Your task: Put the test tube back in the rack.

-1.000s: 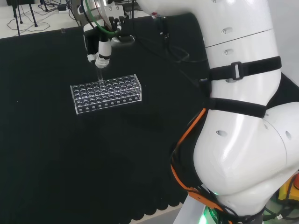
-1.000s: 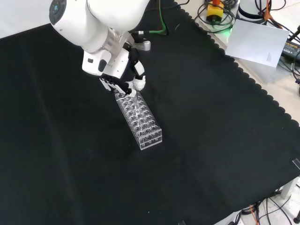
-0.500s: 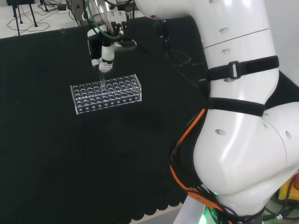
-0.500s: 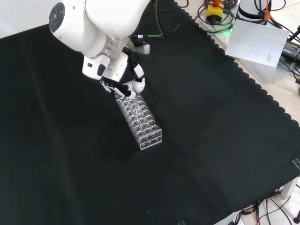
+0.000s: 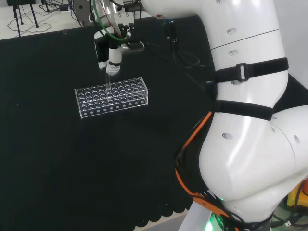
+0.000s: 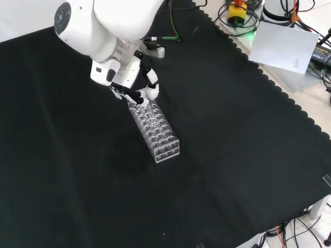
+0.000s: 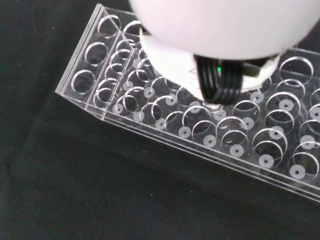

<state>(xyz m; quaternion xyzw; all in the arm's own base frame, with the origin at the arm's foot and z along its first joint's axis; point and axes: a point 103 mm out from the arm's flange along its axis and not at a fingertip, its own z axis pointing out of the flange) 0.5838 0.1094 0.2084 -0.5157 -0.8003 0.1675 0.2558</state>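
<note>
Since the earlier frames the hand has shifted slightly right in the head view, and the rack has nudged right with it. The clear rack lies alone on the black cloth; white arm links fill the head view's right. The hand points down over the rack's far row, fingers pinching the upright test tube, whose lower end meets the rack's holes.
</note>
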